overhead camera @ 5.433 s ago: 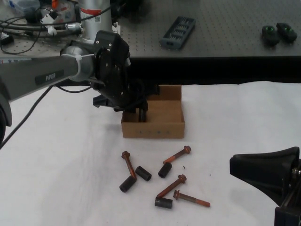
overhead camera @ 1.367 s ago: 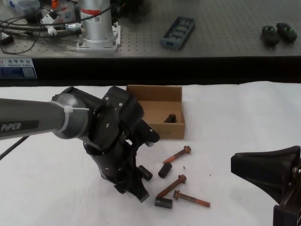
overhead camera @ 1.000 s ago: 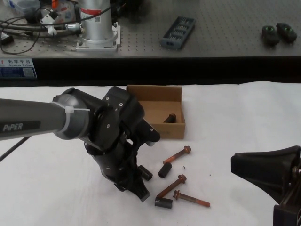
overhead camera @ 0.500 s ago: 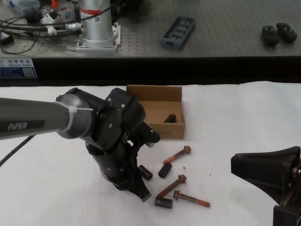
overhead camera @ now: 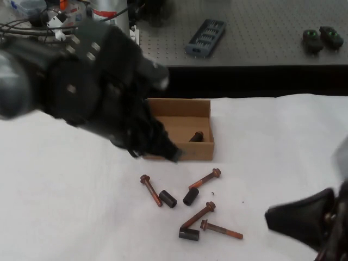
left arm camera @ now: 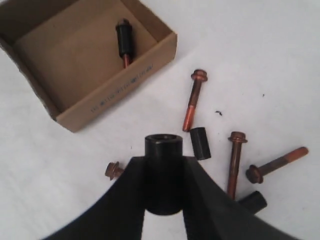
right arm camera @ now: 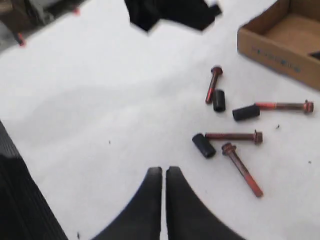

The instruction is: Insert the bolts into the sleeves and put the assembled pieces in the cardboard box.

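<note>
– On the left side, what's your left gripper (left arm camera: 164,162) got?
– A black sleeve (left arm camera: 164,150). The fingers are closed only to the sleeve's width, and its open end faces the wrist camera.
– New?
– Yes. Half a second ago you were down on the white cloth (overhead camera: 81,206) among the parts. Now the arm is raised, near the front of the cardboard box (overhead camera: 182,149). The sleeve that lay just left of the leftmost bolt (overhead camera: 150,189) is gone from the cloth, so the pick took. That bolt hasn't shifted.
– Box?
– One assembled piece (overhead camera: 197,136) lying inside, same as a second ago.
– Further right?
– Three loose sleeves (overhead camera: 167,198) and three more bolts (overhead camera: 205,178) on the cloth in front of the box, unchanged.
– Far right?
– Your right gripper (right arm camera: 164,172) has its fingers pressed together on nothing and hangs over bare cloth to the right of the parts. That arm has dipped a little.
– Meaning?
– My read is that the second assembly has started. You hold the sleeve and no bolt yet. The right arm probably needs to open and fetch one.
</note>
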### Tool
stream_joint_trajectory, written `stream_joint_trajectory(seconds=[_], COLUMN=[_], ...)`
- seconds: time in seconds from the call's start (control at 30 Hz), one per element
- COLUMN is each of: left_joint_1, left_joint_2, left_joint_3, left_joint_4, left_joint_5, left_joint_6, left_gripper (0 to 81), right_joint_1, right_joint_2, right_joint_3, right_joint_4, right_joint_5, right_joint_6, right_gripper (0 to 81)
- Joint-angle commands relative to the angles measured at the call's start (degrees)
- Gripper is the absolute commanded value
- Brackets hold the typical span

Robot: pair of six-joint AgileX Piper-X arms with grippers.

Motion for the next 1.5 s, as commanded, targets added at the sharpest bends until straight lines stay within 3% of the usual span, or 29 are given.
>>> stream_joint_trajectory(seconds=[0.0,0.23,0.47,0.77,0.97,1.2,1.47], left_joint_1=[0.37,0.68,0.94,0.94,0.94,0.94,0.94], left_joint_2=[-6.03,-13.07,-20.19,-34.04,-43.43,-48.05,-48.32], left_joint_3=[-0.44,-0.44,0.02,11.15,19.37,23.41,23.58], left_joint_4=[0.11,0.11,0.58,-2.70,-9.16,-9.39,-8.81], left_joint_5=[6.40,7.16,7.42,10.08,12.58,14.29,15.77], left_joint_6=[-0.89,-0.87,-0.88,-2.80,-9.09,-10.01,-9.87], left_gripper=[0.6,0.6,0.6,0.6,0.6,0.6,0.6], right_joint_1=[-0.41,-0.41,-0.41,-0.23,-0.23,-0.23,-0.23], right_joint_2=[5.03,19.66,29.49,39.40,46.38,56.03,64.00], right_joint_3=[-3.29,-8.78,-13.06,-19.60,-23.65,-29.97,-35.56], right_joint_4=[3.90,5.31,5.19,9.66,11.97,13.47,14.99], right_joint_5=[-1.02,-1.54,-0.98,5.04,6.02,10.16,10.19], right_joint_6=[-5.08,-10.79,-11.06,-21.89,-24.86,-30.15,-32.72], right_gripper=[2.8,2.2,34.4,29.5,29.7,36.1,35.3])
